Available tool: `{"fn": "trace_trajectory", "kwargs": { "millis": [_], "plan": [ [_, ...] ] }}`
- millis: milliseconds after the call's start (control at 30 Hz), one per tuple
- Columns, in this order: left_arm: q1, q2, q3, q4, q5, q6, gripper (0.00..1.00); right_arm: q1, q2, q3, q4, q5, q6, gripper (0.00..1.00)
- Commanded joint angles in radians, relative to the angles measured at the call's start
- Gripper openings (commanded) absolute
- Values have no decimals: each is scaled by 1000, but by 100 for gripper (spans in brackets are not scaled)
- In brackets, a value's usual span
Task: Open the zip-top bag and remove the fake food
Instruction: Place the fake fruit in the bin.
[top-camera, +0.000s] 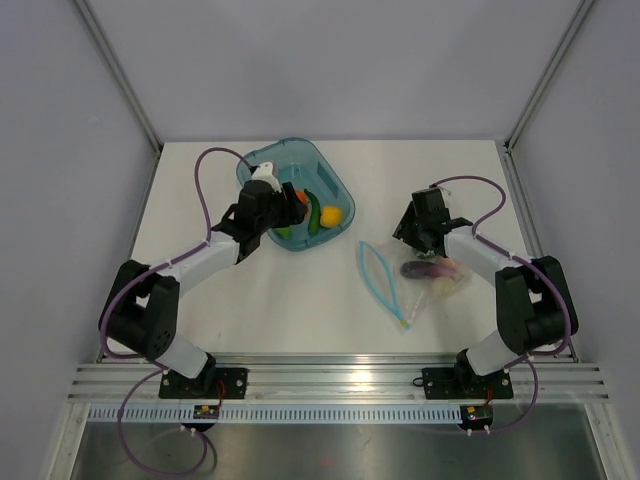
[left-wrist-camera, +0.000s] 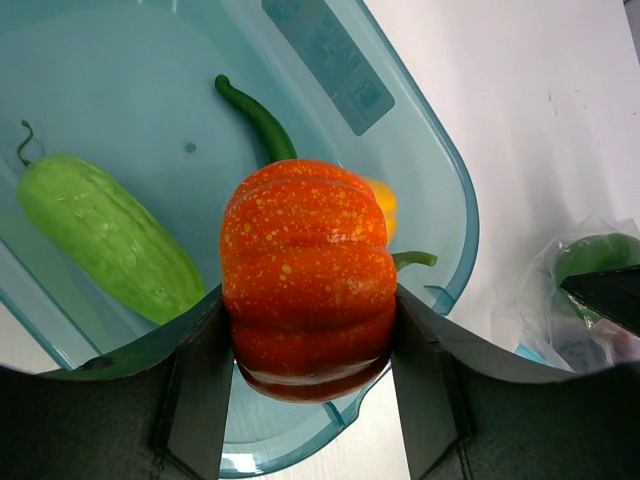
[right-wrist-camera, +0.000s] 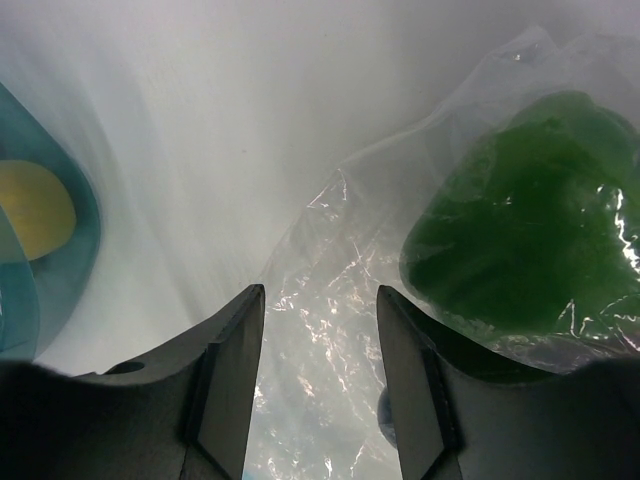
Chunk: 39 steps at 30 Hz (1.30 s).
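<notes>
My left gripper (left-wrist-camera: 308, 305) is shut on the orange-red fake food piece (left-wrist-camera: 308, 280) and holds it over the teal tub (left-wrist-camera: 445, 170). In the tub lie a green cucumber (left-wrist-camera: 105, 235), a thin green pepper (left-wrist-camera: 255, 115) and a yellow lemon (top-camera: 331, 214). The clear zip-top bag (top-camera: 405, 290) lies right of centre with its blue zip strip (top-camera: 377, 275) spread open. A purple eggplant (top-camera: 424, 268) and a whitish piece (top-camera: 445, 285) are in it. My right gripper (right-wrist-camera: 320, 300) is open just above the bag (right-wrist-camera: 330, 330), next to a green pepper (right-wrist-camera: 530, 240) inside it.
The tub (top-camera: 290, 160) stands at the back centre-left of the white table. Grey walls close the back and both sides. The metal rail with both arm bases (top-camera: 330, 380) runs along the near edge.
</notes>
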<state>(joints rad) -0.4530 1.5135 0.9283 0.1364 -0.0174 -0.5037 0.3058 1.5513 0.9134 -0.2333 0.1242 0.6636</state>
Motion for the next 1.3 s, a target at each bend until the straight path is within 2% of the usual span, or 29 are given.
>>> {"fn": "trace_trajectory", "kwargs": {
  "millis": [0, 167, 267, 667, 867, 1000, 1033, 1067, 1100, 1267],
  "plan": [
    [11, 28, 4, 83, 48, -16, 27, 3, -34, -2, 11, 37, 8, 56],
    [22, 31, -6, 95, 71, -22, 33, 3, -37, -2, 12, 40, 8, 57],
    [23, 25, -14, 100, 74, -27, 40, 3, -40, -4, 14, 38, 8, 57],
    [25, -25, -52, 144, 108, -44, 53, 3, -46, -7, 17, 35, 7, 57],
    [25, -90, -92, 178, 93, -47, 66, 3, -48, -7, 17, 38, 7, 57],
    [25, -168, -202, 317, 76, -27, 73, 4, -50, -8, 20, 38, 7, 57],
    [25, -185, -219, 336, 65, -29, 77, 1, -48, -8, 20, 41, 7, 57],
    [25, -217, -238, 356, 62, -30, 88, 3, -46, -7, 19, 41, 7, 57],
    [24, -228, -252, 392, 60, -36, 93, 3, -48, -7, 17, 43, 8, 57],
    [25, -256, -276, 411, 71, -97, 99, 4, -50, -5, 17, 40, 8, 57]
  ]
}}
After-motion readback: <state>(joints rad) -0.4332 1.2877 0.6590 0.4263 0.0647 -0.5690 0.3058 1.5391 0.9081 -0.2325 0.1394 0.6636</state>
